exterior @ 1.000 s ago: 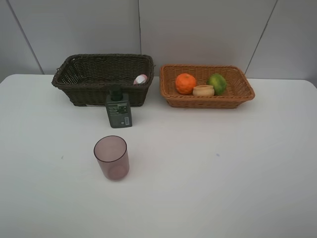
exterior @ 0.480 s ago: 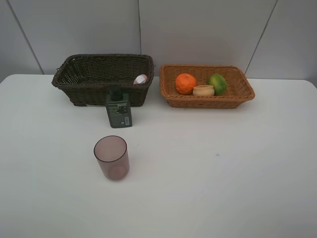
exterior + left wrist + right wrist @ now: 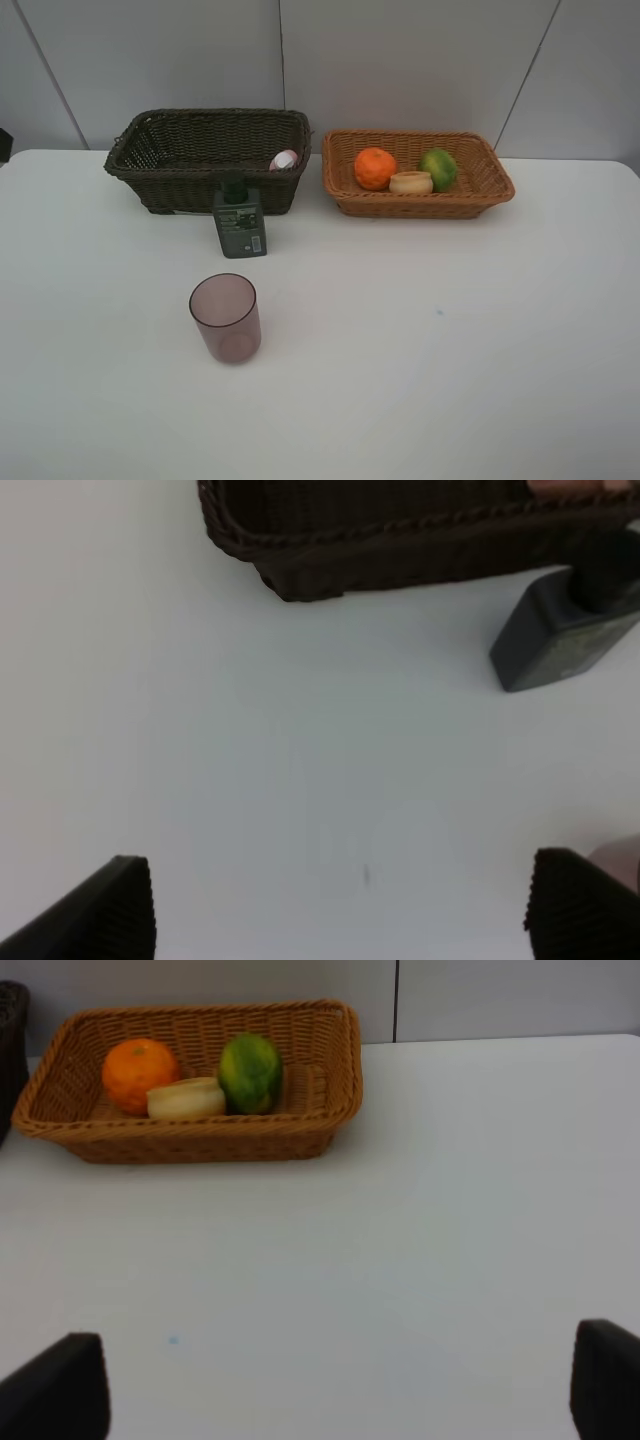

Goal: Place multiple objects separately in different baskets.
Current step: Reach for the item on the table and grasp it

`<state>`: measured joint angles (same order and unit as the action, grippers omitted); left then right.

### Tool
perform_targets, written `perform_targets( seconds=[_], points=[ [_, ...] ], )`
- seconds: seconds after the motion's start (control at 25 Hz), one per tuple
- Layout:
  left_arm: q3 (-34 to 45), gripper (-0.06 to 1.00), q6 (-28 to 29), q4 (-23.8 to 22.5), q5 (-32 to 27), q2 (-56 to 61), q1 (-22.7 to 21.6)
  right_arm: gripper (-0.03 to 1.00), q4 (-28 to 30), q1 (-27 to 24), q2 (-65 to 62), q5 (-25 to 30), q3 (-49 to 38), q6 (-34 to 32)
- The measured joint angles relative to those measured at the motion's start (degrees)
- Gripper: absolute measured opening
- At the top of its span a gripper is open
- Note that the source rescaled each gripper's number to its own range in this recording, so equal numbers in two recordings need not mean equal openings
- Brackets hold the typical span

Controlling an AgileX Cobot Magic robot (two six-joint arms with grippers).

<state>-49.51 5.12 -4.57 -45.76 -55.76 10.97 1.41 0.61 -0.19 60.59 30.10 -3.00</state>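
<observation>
Only a bit of the left arm shows in the high view, at the left edge; the right arm appears only in its own wrist camera. The left hand (image 3: 350, 910) hangs high over the bare white table (image 3: 450, 350), its two dark fingertips spread wide with nothing between them. It faces the dark brown wicker basket (image 3: 150, 160) and the dark green pump bottle (image 3: 240, 222). The right hand (image 3: 330, 1380) is also spread wide and empty, hanging above the table and facing the light orange-brown wicker basket (image 3: 480, 190).

Seen from the high camera, the dark basket stands at about 11 o'clock on the table. The light basket is just beside it, at about 1 o'clock. A pink-and-white bottle (image 3: 284, 160) lies inside the dark basket, at its 4 o'clock corner. The light basket holds three things. An orange (image 3: 375, 168) sits toward 9 o'clock and a bumpy green citrus (image 3: 438, 168) toward 3 o'clock. A squat cream-yellow round fruit (image 3: 411, 182) lies between them, touching the citrus.

The pump bottle stands upright on the table at 6 o'clock from the dark basket, right by its front wall. Its front carries a label with pale print, too small to read. The translucent mauve cup (image 3: 226, 318) stands upright and open-mouthed at 6 o'clock from the pump bottle, apart from it.
</observation>
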Motion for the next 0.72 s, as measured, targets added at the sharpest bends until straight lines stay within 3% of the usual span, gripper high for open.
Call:
perform_targets(
  seconds=[0.24, 0.72],
  points=[
    [-4.8, 0.96, 0.2, -0.9, 0.0, -13.2, 7.8, 1.00, 0.0, 0.0, 0.0, 0.0, 0.0, 0.0],
    [-17.7, 0.96, 2.8, -4.2, -0.2, -33.8, 17.3, 1.00, 0.0, 0.0, 0.0, 0.0, 0.0, 0.0]
  ],
)
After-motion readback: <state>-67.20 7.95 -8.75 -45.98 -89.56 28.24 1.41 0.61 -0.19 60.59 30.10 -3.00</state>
